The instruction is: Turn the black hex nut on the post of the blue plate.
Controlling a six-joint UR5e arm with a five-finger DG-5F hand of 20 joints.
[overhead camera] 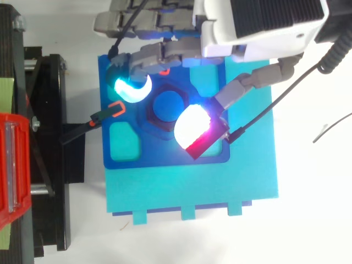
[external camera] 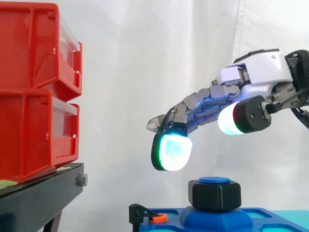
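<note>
The hand (external camera: 260,72) reaches in from the right and slopes down to the left. Its fingers (external camera: 207,104) are stretched out and loosely spread, released, with nothing between them. The foremost pad (external camera: 171,151) glows cyan-white and hangs above and to the left of the black hex nut (external camera: 215,194), with clear air beneath it in the side view. The thumb (external camera: 236,118) glows white with a red edge and sits higher, above the nut's right side, also apart from it.

From above, the cyan pad (overhead camera: 132,88) lies over the nut's upper-left side and the thumb's pad (overhead camera: 195,126) over its lower-right edge, so the two flank the nut without closing on it.

There is one nut. It sits around one blue post (external camera: 214,180), whose round cap stands just proud of the nut's top face. The post rises from the raised middle of the one blue plate (overhead camera: 165,160), which has rounded pockets (the lower-left pocket (overhead camera: 125,140) is the plainest). The plate lies on a teal base (overhead camera: 192,187).

One small black clip with an orange tab (overhead camera: 113,110) sits at the plate's left edge. Two red bins (external camera: 34,92) are stacked one on the other on the black stand (external camera: 43,198), well to the left.
</note>
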